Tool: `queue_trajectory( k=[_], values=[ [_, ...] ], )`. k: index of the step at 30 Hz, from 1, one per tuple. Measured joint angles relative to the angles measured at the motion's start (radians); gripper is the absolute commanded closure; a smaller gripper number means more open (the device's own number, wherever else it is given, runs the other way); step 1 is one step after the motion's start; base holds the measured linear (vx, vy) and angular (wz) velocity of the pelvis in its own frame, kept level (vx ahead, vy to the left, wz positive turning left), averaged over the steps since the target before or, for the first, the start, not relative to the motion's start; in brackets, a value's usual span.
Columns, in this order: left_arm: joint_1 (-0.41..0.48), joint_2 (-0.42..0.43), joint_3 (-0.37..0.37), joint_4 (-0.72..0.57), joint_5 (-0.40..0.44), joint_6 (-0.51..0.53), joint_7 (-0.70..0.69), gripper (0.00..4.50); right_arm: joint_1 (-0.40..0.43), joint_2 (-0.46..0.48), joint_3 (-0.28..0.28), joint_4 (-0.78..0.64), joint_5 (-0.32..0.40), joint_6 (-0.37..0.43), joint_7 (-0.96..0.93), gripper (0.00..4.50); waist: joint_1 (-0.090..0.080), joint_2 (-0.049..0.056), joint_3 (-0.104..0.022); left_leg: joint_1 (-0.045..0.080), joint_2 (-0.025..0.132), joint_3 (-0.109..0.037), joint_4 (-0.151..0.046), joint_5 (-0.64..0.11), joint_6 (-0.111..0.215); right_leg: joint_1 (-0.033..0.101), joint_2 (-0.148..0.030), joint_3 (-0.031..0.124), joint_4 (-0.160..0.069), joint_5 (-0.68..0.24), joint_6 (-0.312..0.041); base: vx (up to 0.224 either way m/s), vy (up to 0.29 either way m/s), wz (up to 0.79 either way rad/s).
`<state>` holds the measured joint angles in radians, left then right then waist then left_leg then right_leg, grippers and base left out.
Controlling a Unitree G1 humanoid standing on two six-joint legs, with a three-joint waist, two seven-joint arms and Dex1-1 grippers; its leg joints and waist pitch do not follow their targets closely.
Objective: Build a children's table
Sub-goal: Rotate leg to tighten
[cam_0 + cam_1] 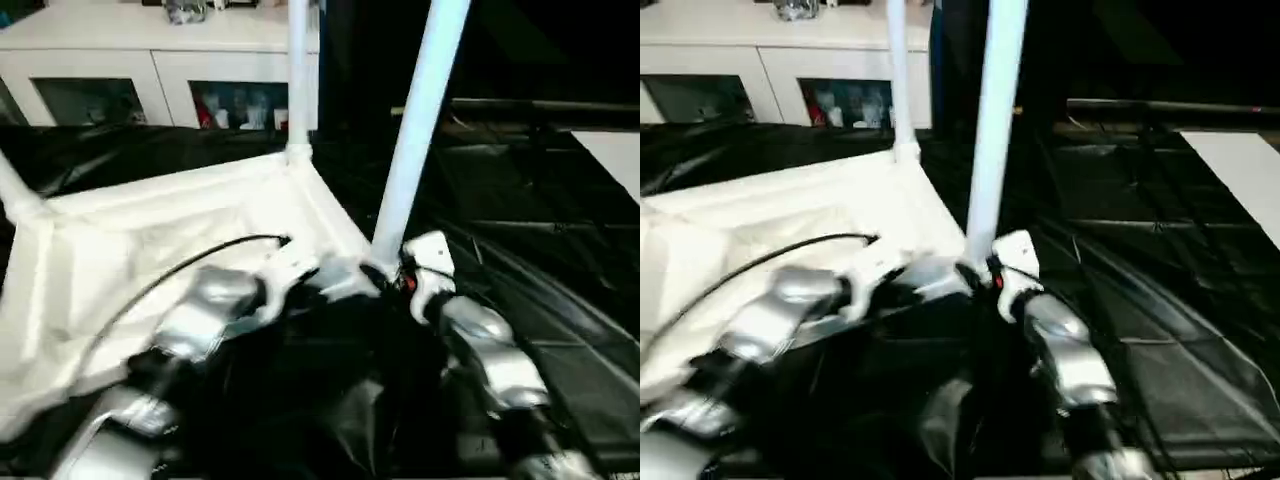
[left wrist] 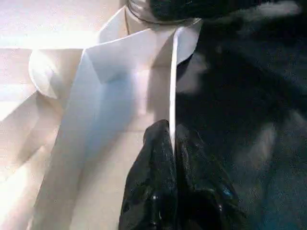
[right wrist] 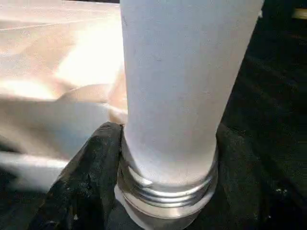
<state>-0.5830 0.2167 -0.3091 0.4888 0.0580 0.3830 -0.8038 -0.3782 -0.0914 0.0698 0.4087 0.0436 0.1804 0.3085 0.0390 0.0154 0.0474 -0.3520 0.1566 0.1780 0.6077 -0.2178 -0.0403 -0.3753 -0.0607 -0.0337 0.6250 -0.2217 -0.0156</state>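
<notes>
The white tabletop (image 1: 150, 250) lies upside down on black sheeting. One white leg (image 1: 297, 70) stands upright in its far corner, and another leg (image 1: 15, 190) rises at the left edge. My right gripper (image 1: 395, 275) is shut on the base of a third leg (image 1: 420, 120), which leans over the tabletop's near right corner. In the right wrist view its black fingers (image 3: 91, 167) flank that leg (image 3: 182, 86) just above the silver threaded end (image 3: 168, 191). My left gripper (image 1: 300, 265) is shut on the tabletop's thin rim (image 2: 172, 72) beside that corner.
A white cabinet (image 1: 150, 60) with glass doors stands along the back. Black sheeting (image 1: 540, 230) covers the floor to the right, with a white panel (image 1: 615, 155) at the far right. A black cable (image 1: 180, 265) runs over the tabletop to my left arm.
</notes>
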Motion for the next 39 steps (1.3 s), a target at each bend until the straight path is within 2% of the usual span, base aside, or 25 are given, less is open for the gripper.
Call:
queue_trajectory(
  k=[4,7,8,9,11,12,15,19,21,25,31,38,39],
  values=[
    [-0.017,-0.048,0.007,0.039,0.009,0.01,0.056,4.5,-0.032,0.018,-0.002,0.039,-0.032,0.007,-0.076,1.88,0.001,0.008,-0.005,0.002,0.0,0.0,-0.002,0.0,0.0,0.003,0.0,-0.001,-0.002,0.0,0.0,0.0,0.0,0.0],
    [-0.019,-0.055,0.013,0.045,0.015,0.009,0.06,4.5,-0.042,0.026,-0.012,0.051,-0.035,0.006,-0.08,1.88,0.001,0.009,-0.006,0.001,0.0,0.0,-0.005,0.0,0.0,0.003,0.0,-0.002,-0.002,0.0,0.001,0.0,0.0,0.0],
    [-0.019,-0.056,0.013,0.043,0.016,0.008,0.06,4.5,-0.041,0.026,-0.015,0.051,-0.034,0.003,-0.077,1.32,0.001,0.01,-0.006,0.001,0.0,0.0,-0.006,0.0,0.0,0.003,0.0,-0.002,-0.003,0.0,0.001,0.0,0.0,0.0],
    [-0.018,-0.054,0.01,0.039,0.017,0.005,0.059,4.5,-0.04,0.026,-0.021,0.048,-0.028,0.002,-0.069,1.18,0.002,0.01,-0.006,0.001,0.0,0.0,-0.006,0.0,0.0,0.003,0.0,-0.003,-0.003,0.0,0.001,0.0,0.0,0.0],
    [-0.013,-0.039,0.004,0.026,0.019,-0.003,0.052,4.5,-0.022,0.025,-0.03,0.022,0.005,-0.004,-0.03,1.18,0.002,0.008,-0.005,0.001,0.001,0.0,-0.007,0.0,0.0,0.002,0.0,-0.004,-0.004,0.0,0.001,0.0,0.0,0.0],
    [-0.011,-0.03,0.005,0.022,0.018,-0.005,0.051,4.5,-0.011,0.024,-0.03,0.003,0.017,-0.01,-0.008,0.99,0.0,0.008,-0.005,0.0,0.001,0.0,-0.007,0.0,0.0,0.002,0.0,-0.004,-0.004,0.0,0.001,0.0,0.0,0.0],
    [0.005,0.016,-0.001,-0.018,0.018,-0.011,0.022,4.5,0.026,-0.016,-0.015,-0.083,0.052,-0.009,0.105,0.73,-0.008,0.004,-0.003,-0.005,0.002,-0.001,-0.008,0.0,0.0,-0.001,0.0,-0.006,-0.005,0.0,0.001,0.0,0.0,0.0],
    [0.05,0.096,-0.002,-0.095,-0.001,-0.03,-0.074,4.5,0.074,-0.14,0.045,-0.171,0.081,0.002,0.286,0.73,-0.005,0.004,-0.003,-0.007,0.006,-0.001,-0.01,0.001,0.002,-0.006,0.002,-0.009,-0.009,0.0,0.002,0.0,0.0,0.0],
    [0.07,0.137,-0.001,-0.126,-0.01,-0.051,-0.132,4.5,0.092,-0.188,0.056,-0.199,0.084,0.0,0.36,0.73,-0.005,0.004,-0.003,-0.015,0.007,-0.001,-0.01,0.004,0.004,-0.009,0.003,-0.01,-0.01,-0.001,0.001,0.0,0.0,0.0],
    [0.116,0.209,-0.004,-0.196,-0.05,-0.066,-0.242,4.5,0.108,-0.25,0.071,-0.212,0.096,-0.017,0.466,0.73,-0.005,0.004,-0.002,-0.017,0.007,-0.001,-0.009,0.003,0.007,-0.013,0.003,-0.011,-0.012,-0.001,0.001,0.0,0.0,0.0],
    [0.166,0.27,-0.029,-0.273,-0.096,-0.071,-0.367,4.5,0.112,-0.283,0.124,-0.236,0.104,-0.017,0.561,0.73,0.018,0.002,-0.001,-0.019,0.008,0.001,-0.007,0.003,0.007,-0.013,0.002,-0.011,-0.012,-0.002,0.0,0.0,0.0,0.0],
    [0.172,0.283,-0.036,-0.286,-0.1,-0.072,-0.383,4.5,0.113,-0.313,0.136,-0.246,0.104,-0.022,0.615,0.73,0.019,-0.002,0.002,-0.017,0.008,0.002,-0.005,0.003,0.006,-0.011,0.001,-0.01,-0.01,-0.001,0.0,0.0,0.0,0.0],
    [0.173,0.283,-0.036,-0.288,-0.1,-0.072,-0.383,4.5,0.113,-0.314,0.136,-0.246,0.104,-0.024,0.619,0.88,0.019,-0.003,0.002,-0.017,0.008,0.002,-0.005,0.003,0.006,-0.011,0.001,-0.01,-0.01,-0.001,0.0,0.0,0.0,0.0]
  ],
)
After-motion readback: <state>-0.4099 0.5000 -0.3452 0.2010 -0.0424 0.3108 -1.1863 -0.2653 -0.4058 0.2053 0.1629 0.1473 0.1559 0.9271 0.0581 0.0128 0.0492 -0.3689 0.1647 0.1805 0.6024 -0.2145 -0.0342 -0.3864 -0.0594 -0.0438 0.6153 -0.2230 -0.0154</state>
